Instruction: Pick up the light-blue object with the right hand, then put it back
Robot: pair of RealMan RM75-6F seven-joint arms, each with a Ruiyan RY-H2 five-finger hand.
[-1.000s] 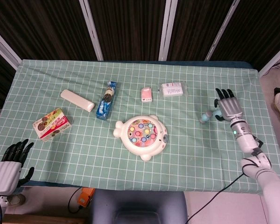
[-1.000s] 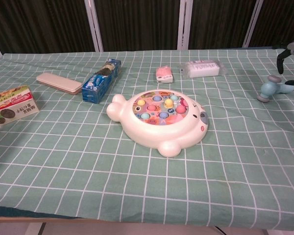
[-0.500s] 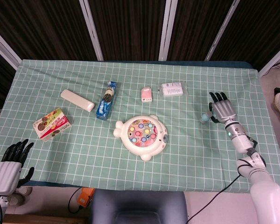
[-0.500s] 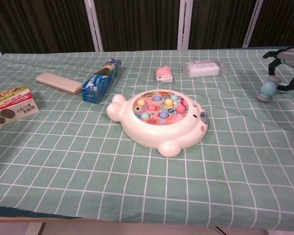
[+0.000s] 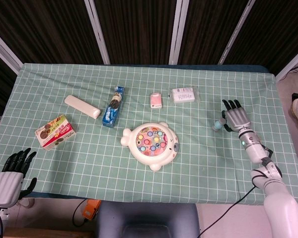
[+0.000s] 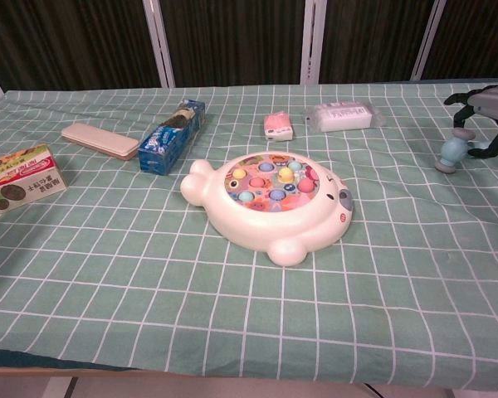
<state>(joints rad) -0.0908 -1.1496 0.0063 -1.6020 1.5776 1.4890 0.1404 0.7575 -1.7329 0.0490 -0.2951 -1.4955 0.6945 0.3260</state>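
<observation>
Head view: small light-blue plastic object (image 5: 218,124) lies on the green checked cloth of the bench (image 5: 198,153), at its right side. Right hand (image 5: 235,119) sits over and just beside it, dark fingers (image 6: 458,97) curved around it; whether they grip it cannot be told. Left hand (image 5: 9,177) hangs off the near left corner, fingers apart, holding nothing.

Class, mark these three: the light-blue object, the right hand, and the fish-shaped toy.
light-blue object (image 6: 451,153), chest view, on its rounded body.
right hand (image 5: 236,119), head view, on the back of the hand.
fish-shaped toy (image 5: 150,141), head view, on its coloured top.
</observation>
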